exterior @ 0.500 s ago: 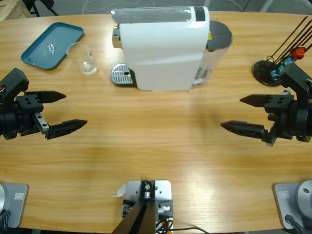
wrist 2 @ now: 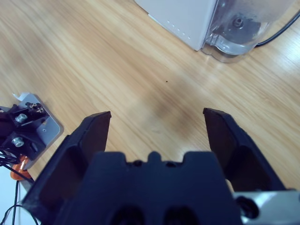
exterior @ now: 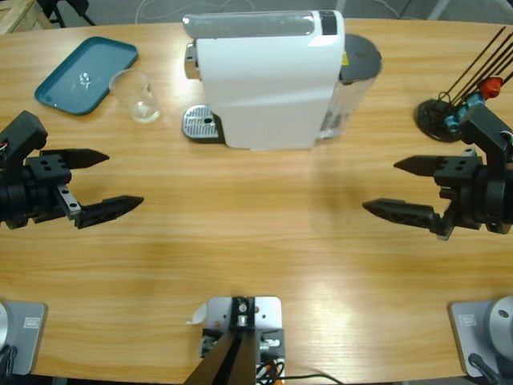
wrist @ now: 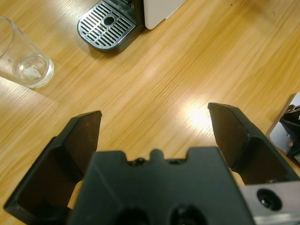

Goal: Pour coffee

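**Two arms wait with jaws apart beside the coffee machine**

A white coffee machine (exterior: 268,80) stands at the far middle of the long wooden table (exterior: 256,249), its slotted metal drip tray (exterior: 200,123) jutting out at its left foot and a clear water tank (exterior: 353,88) with a dark lid at its right side. Just left of the drip tray a clear glass tumbler (exterior: 136,96) stands upright on the wood, apart from the machine and beside a teal tray (exterior: 86,74) at the table's far left corner. In the left wrist view the tumbler (wrist: 23,58) shows something pale lying in its base; whether that is the coffee cannot be told, and no amber liquid can be made out in either view.

The left gripper (exterior: 108,182) hangs over the table's left side, its two black jaws spread wide with only bare wood between them (the left wrist view looks past them toward the drip tray (wrist: 108,26) and the tumbler). It is well apart from the glass and holds nothing.

The right gripper (exterior: 398,188) sits over the table's right side, likewise spread open and empty, pointing toward the middle of the table. Its wrist view shows bare wood between the jaws, with the machine's white corner and the water tank (wrist 2: 241,28) beyond.

A black stand (exterior: 439,116) with thin dark rods rising from it sits at the far right of the table, behind the right arm.
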